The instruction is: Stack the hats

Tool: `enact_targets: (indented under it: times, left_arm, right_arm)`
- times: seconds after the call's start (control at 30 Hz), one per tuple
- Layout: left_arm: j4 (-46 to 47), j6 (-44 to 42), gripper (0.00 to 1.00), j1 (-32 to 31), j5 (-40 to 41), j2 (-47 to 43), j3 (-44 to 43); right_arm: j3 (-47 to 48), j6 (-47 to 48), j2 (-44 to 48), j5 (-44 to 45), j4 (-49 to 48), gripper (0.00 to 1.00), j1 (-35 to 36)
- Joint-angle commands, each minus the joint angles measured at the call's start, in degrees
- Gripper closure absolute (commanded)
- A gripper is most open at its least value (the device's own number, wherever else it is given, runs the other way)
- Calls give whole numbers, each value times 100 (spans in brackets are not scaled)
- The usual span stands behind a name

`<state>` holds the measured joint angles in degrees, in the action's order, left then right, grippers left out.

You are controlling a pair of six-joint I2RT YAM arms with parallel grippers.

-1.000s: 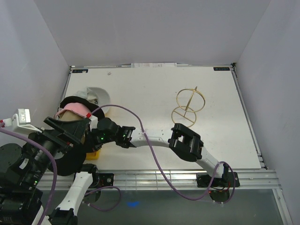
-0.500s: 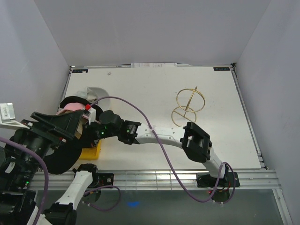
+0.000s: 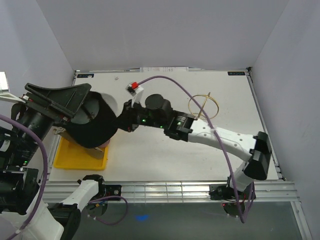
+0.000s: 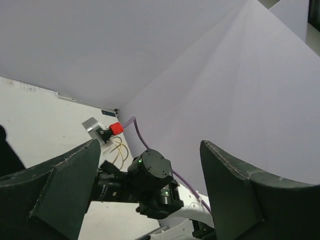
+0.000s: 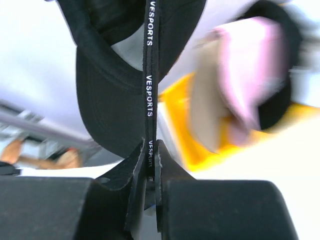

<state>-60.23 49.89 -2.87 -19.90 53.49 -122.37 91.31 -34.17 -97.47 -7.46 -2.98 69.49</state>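
The right gripper (image 5: 150, 150) is pressed tight on the thin back strap (image 5: 149, 75) of a black cap (image 3: 92, 127). The white lettering on the strap runs straight up out of the pinch. The cap hangs from that strap with its brim drooping to one side.

From overhead, the right arm reaches across the table (image 3: 165, 155) toward the left. It holds the black cap over the far end of the yellow tray (image 3: 80, 156), where it covers most of what lies there. I can't make out whether it is touching anything beneath it.

The right wrist view shows a pink cap (image 5: 250, 70) in the tray, badly blurred, with something tan beside it.

The left gripper (image 4: 149, 150) is up high at the left side, clear of the table, with its fingers (image 4: 65, 185) spread wide and nothing between them. It looks down on the right arm's wrist.

The gold wire stand (image 3: 202, 107) sits upright on the right half of the table, well apart from the caps and just behind the right arm.
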Motion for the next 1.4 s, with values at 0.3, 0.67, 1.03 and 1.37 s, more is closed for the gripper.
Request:
enact_targets:
  times: [0.3,0.67,1.03,1.37]
  left_arm:
    - [2699,1444,9,-38,-1366,162,1790]
    - [3491,1471,9,-38,-1631,-190,3719]
    - [3772,1260,9,-38,-1771,-383,4555]
    - [4142,1155,9,-38,-1956,-270,5170]
  right_arm:
    - [-563,1570,3725,4816,3132,92,-1157]
    - [361,2546,3631,8611,5281,92,-1157]
    - [-2063,10642,4034,9817,-3064,92,-1280]
    - [-2214,10940,3727,9878,-3068,92,-1333]
